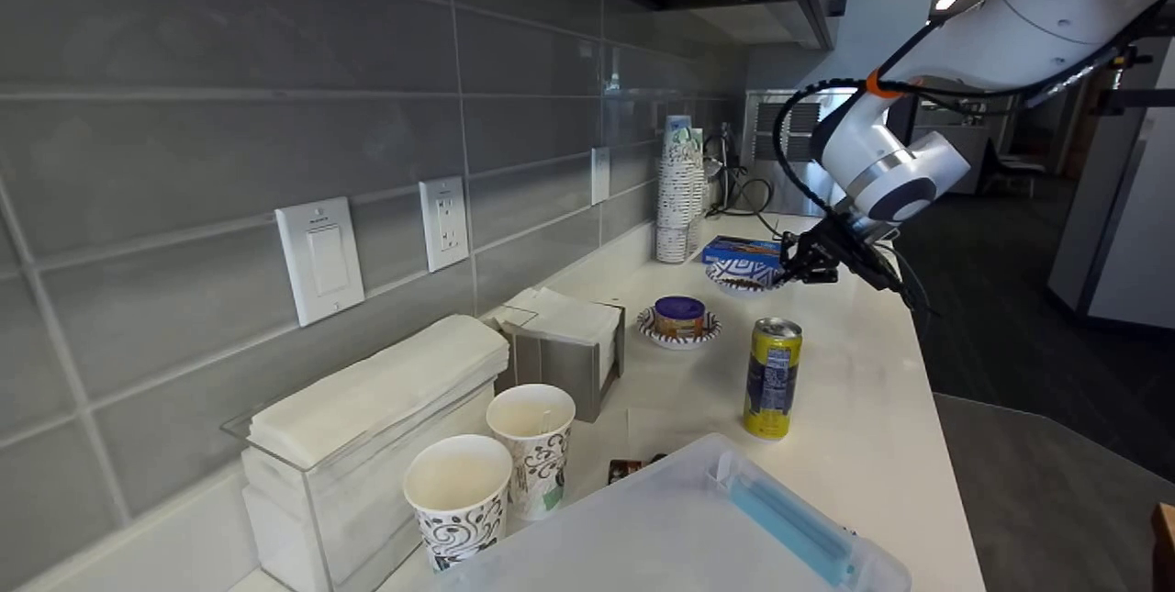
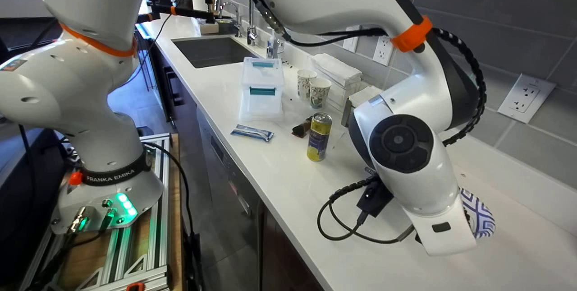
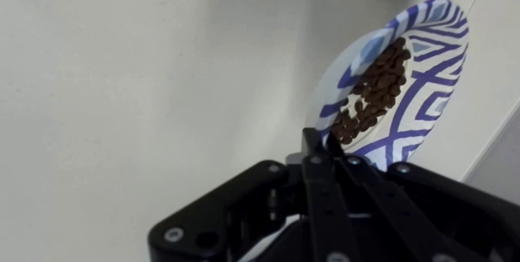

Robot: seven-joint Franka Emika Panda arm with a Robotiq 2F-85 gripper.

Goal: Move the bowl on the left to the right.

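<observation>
White countertop (image 1: 863, 363) extends along a grey tiled wall (image 1: 229, 41). A black gripper (image 3: 323, 142) clamps the rim of a round blue-and-white patterned bowl (image 3: 426, 75) containing brown bean-like pieces (image 3: 384, 81); in an exterior view the bowl shows in front of a blue box (image 1: 748, 248). Base clearance cannot be determined. Judged step: grasp made, transfer nearly done. Next: set it down, level, to avoid spillage.

The bowl (image 3: 424, 87) looks papery, the can (image 1: 772, 378) glossy metal, the counter (image 1: 858, 381) smooth and shiny
</observation>
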